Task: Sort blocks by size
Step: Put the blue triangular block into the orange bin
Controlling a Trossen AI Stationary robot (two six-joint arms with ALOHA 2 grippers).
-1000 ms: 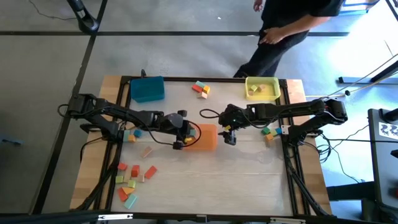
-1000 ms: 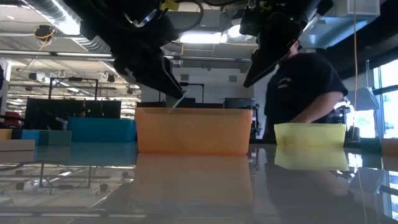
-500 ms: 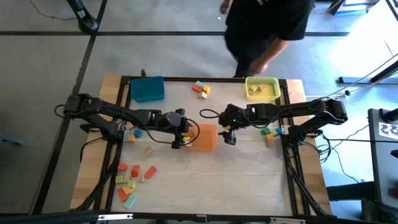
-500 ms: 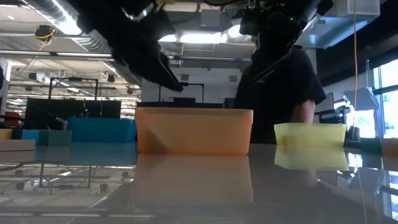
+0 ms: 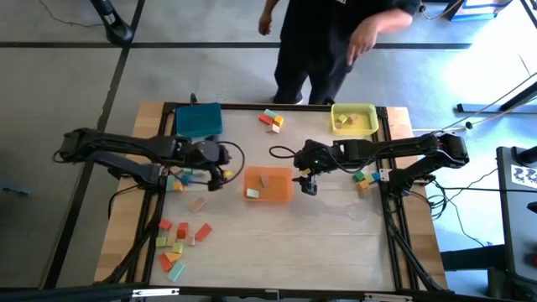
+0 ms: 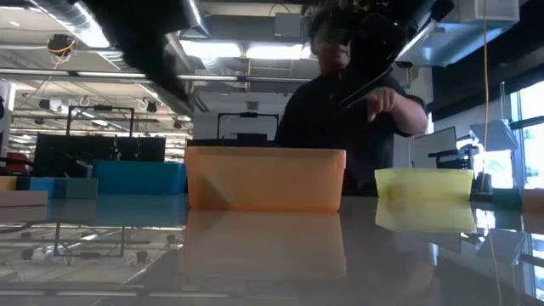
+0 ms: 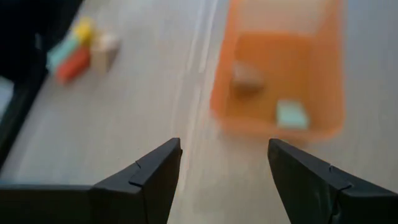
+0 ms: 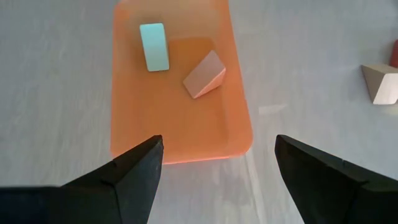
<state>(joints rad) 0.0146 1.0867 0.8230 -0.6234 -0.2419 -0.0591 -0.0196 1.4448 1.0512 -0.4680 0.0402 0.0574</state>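
The orange tray [image 5: 270,185] sits mid-table and holds a tan wedge block [image 8: 204,73] and a light blue block [image 8: 154,46], both lying flat on its floor. My left gripper [image 5: 220,174] hangs open above the bare table left of the tray, its fingers [image 7: 155,176] apart with nothing between them. My right gripper [image 5: 309,184] hovers open over the tray's right edge, also with nothing between its fingers. Loose blocks lie in clusters at the near left [image 5: 179,243], under my left arm [image 5: 179,179], at the far middle [image 5: 271,119] and at the right [image 5: 362,178].
A blue tray [image 5: 199,120] stands at the far left and a yellow tray [image 5: 353,117] with blocks at the far right. A single tan block [image 5: 198,204] lies left of the orange tray. A person [image 5: 336,42] stands behind the far edge.
My left gripper has drawn back from over the orange tray's left end toward the table's left edge and risen. The pale piece seen at its fingertips earlier is gone from them, and a light blue block now lies in the tray. The person has walked left behind the table.
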